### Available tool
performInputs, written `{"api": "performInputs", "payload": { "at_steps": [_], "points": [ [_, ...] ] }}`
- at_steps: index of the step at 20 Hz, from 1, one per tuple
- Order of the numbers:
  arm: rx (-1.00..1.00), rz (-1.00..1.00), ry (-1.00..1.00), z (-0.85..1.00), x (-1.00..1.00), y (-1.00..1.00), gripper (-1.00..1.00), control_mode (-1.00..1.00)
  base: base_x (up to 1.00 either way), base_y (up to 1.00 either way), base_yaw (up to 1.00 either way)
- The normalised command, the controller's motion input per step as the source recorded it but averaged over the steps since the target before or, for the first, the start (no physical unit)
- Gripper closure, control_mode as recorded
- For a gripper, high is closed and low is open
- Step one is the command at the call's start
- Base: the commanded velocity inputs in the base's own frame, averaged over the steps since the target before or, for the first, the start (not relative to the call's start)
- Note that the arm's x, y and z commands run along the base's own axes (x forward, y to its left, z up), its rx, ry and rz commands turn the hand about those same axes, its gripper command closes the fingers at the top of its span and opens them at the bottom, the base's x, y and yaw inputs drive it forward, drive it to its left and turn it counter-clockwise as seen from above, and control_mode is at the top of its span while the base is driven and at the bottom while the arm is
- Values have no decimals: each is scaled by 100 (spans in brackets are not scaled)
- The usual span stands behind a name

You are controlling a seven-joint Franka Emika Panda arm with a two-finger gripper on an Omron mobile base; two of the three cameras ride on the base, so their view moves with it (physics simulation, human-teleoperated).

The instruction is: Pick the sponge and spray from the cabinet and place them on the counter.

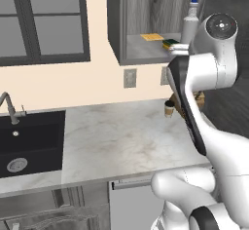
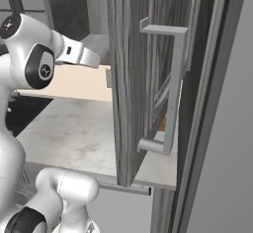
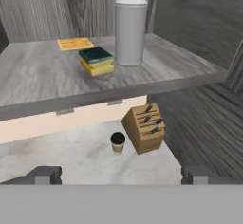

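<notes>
Flat even rendered light, soft shadows, slightly blurry

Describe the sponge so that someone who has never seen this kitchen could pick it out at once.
Look into the open dark grey wall cabinet above the counter, at its grey shelf. The sponge lies there just beside the tall pale spray bottle. It is a small thick block, yellow below with a dark green top, unlike the thin flat yellow cloth behind it.

We note our arm (image 1: 214, 141): glossy white rounded shells, dark grey joint bands, black circular end caps ringed with small markings at upper right.
</notes>
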Motion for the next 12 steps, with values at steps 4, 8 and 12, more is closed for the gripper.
{"api": "performInputs", "payload": {
  "at_steps": [4,8,12],
  "points": [
    [3,-5,-3,18,35,-13,-100,-100,0,0,0],
    [2,-3,0,18,36,-18,-100,-100,0,0,0],
    [2,-1,0,9,36,-17,-100,-100,0,0,0]
  ]
}}
